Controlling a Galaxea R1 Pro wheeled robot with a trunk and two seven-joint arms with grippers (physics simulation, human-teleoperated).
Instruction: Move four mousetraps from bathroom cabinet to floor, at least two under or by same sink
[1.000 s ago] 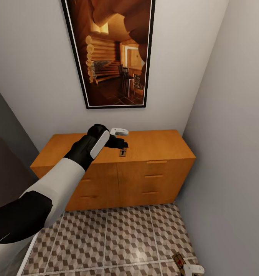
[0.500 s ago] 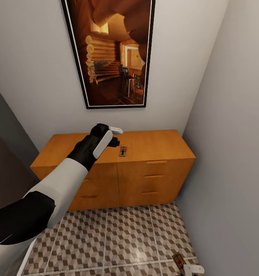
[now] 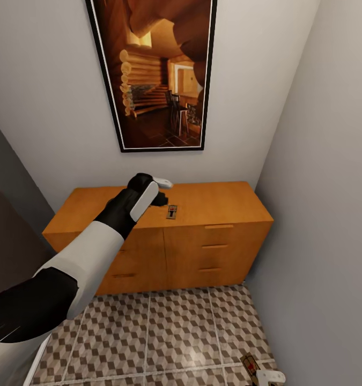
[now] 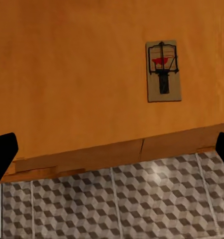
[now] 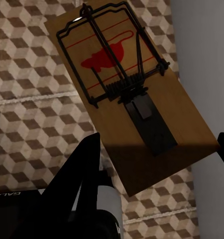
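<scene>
One mousetrap [image 3: 171, 212] lies flat on the top of the orange-brown cabinet [image 3: 223, 206], near its front edge. My left gripper [image 3: 163, 192] hovers just above and to the left of it, apart from it. In the left wrist view the mousetrap [image 4: 163, 71] rests on the cabinet top [image 4: 67, 74], and the dark fingertips [image 4: 3, 152] stand far apart at the picture's sides, so this gripper [image 4: 112, 154] is open and empty. My right gripper [image 5: 159, 142] is shut on a second mousetrap [image 5: 127, 89] with a red mouse print, low over the bathroom floor [image 3: 175, 332]; that mousetrap [image 3: 249, 363] also appears in the head view.
A framed picture [image 3: 154, 75] hangs on the wall above the cabinet. A grey wall [image 3: 320, 214] closes the right side, close to the cabinet's end. A dark surface [image 3: 9, 241] stands at the left. Cube-pattern tiles stretch in front of the cabinet's drawers [image 3: 215, 246].
My left gripper has drawn back up and to the left, away from the mousetrap on the cabinet, which stays in place. The right gripper with its mousetrap has not moved.
</scene>
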